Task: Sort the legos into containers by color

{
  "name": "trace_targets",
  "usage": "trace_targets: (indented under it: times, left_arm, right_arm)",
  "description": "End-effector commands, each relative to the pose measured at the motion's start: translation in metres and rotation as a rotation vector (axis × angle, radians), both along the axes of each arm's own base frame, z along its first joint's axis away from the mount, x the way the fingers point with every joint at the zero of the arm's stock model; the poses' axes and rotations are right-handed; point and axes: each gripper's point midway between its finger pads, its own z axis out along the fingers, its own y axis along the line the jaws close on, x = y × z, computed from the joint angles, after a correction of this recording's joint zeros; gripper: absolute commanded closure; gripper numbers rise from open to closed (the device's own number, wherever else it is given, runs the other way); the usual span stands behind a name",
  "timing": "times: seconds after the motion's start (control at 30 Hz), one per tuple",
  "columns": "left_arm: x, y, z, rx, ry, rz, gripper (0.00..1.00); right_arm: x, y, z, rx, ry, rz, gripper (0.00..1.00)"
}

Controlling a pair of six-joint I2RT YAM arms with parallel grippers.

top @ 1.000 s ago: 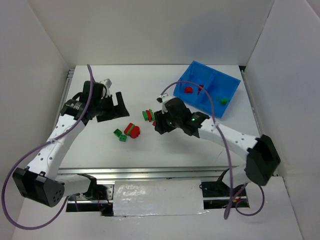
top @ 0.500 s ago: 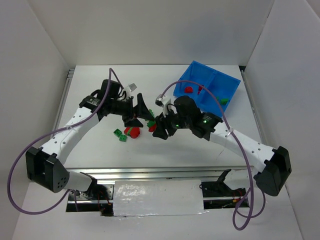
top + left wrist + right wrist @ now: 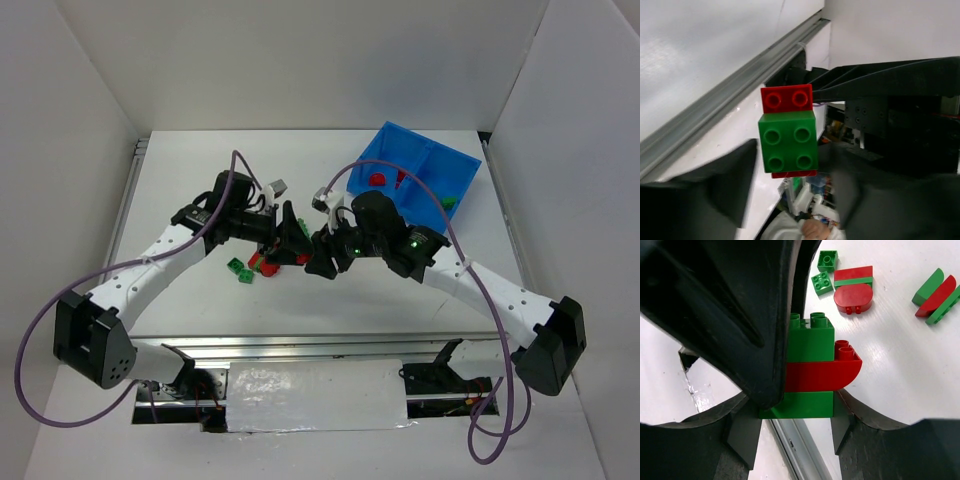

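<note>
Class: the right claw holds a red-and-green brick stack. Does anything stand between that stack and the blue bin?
No loose thing shows on the table between the brick stack and the blue bin. Only the right arm itself and its cable span that stretch.

- The stack of bricks [image 3: 810,375] runs green on top, red in the middle and green at the bottom.
- In the left wrist view it shows a green four-stud face, with a red studded strip above and a thin red edge below.
- Loose on the table are two small green bricks [image 3: 826,260], a red rounded brick [image 3: 853,299] with a red-and-green strip beside it, and a slanted group [image 3: 934,292] of green, red, green.
- The bin [image 3: 392,133] is bright blue, with a red piece [image 3: 377,179] in one compartment and a green piece [image 3: 449,201] in the other.
- The table [image 3: 200,160] is white.
- The arms [image 3: 150,270] are white with black joints.
- The cables [image 3: 237,153] are purple.
- The left gripper [image 3: 790,175] and right gripper [image 3: 796,412] are black.
</note>
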Motion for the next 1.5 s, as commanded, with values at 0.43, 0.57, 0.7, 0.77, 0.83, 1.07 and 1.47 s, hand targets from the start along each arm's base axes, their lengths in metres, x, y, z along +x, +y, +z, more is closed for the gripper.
trace_targets:
  times: [0.43, 0.57, 0.7, 0.77, 0.83, 1.07, 1.47]
  left_arm:
    - [0.006, 0.007, 0.033, -0.081, -0.145, -0.003, 1.0]
    - [0.028, 0.029, 0.041, -0.096, -0.171, 0.076, 1.0]
    - [0.036, 0.035, 0.05, -0.092, -0.202, 0.083, 1.0]
    - [0.038, 0.037, 0.045, -0.066, -0.2, 0.084, 1.0]
    - [0.039, 0.043, 0.041, -0.005, -0.219, 0.094, 1.0]
    - [0.039, 0.068, 0.033, 0.239, -0.409, 0.114, 1.0]
    - [-0.005, 0.058, 0.052, 0.127, -0.713, 0.008, 1.0]
  right_arm:
    - [-0.002, -0.014, -0.018, -0.02, -0.054, -0.01, 0.89]
    - [-0.007, -0.033, -0.023, 0.017, -0.042, -0.051, 0.9]
    - [-0.001, -0.05, -0.02, 0.09, -0.025, -0.129, 0.9]
    - [0.012, -0.064, -0.018, 0.113, -0.011, -0.231, 0.89]
    - [0.058, -0.104, -0.011, 0.102, -0.025, -0.563, 0.87]
    - [0.161, -0.27, -0.013, -0.16, 0.14, -1.448, 0.81]
    - [0.267, -0.351, -0.025, -0.261, 0.251, -1.678, 0.56]
